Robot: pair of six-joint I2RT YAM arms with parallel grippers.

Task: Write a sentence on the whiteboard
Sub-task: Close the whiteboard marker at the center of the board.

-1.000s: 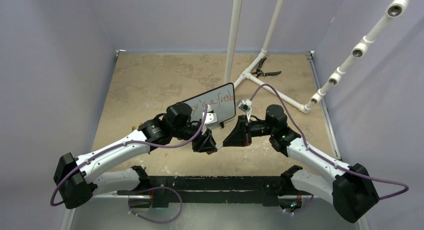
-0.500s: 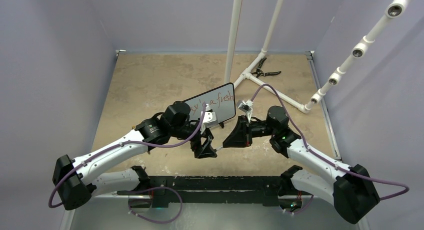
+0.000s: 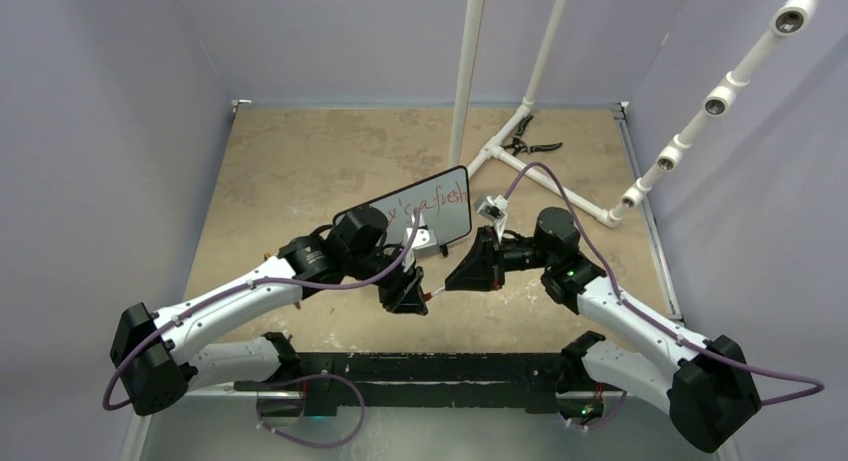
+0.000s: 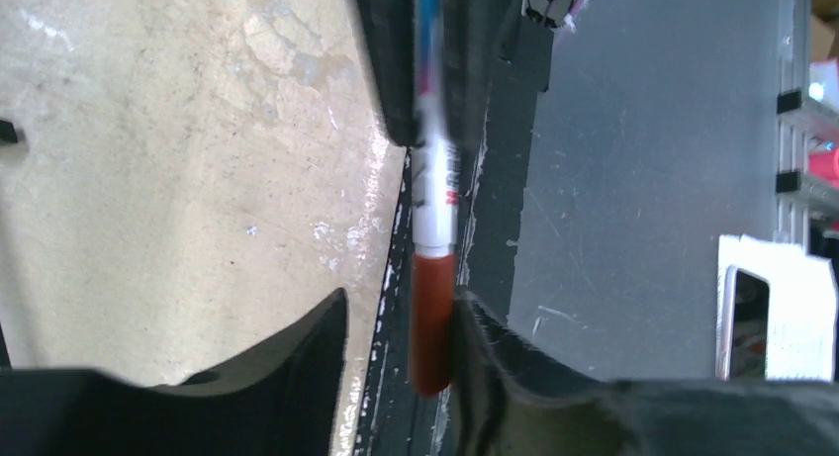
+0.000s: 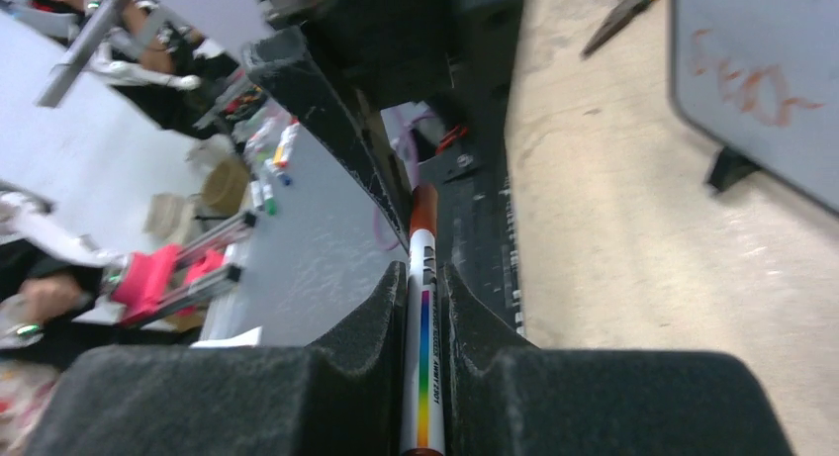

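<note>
The whiteboard (image 3: 425, 216) stands tilted at mid-table, its edge also in the right wrist view (image 5: 762, 70). The sentence (image 3: 432, 201) shows in red as "...'s a fresh"; its start is hidden behind my left arm. A white marker (image 5: 422, 327) with a rainbow stripe and a red cap (image 4: 432, 327) is held level in front of the board. My right gripper (image 5: 423, 298) is shut on the marker's barrel. My left gripper (image 4: 401, 342) is open around the cap, which rests against its right finger (image 4: 495, 367). In the top view, the left gripper (image 3: 405, 291) faces the right gripper (image 3: 468, 273).
A white pipe frame (image 3: 545, 176) lies at the back right with an upright post (image 3: 465, 81). Pliers (image 3: 528, 141) lie beside it. Lavender walls close in the table on three sides. A black rail (image 3: 420, 366) runs along the near edge.
My left gripper has shifted a little toward the near edge, staying at the marker's cap end. The right gripper has barely moved and the board has stayed put.
</note>
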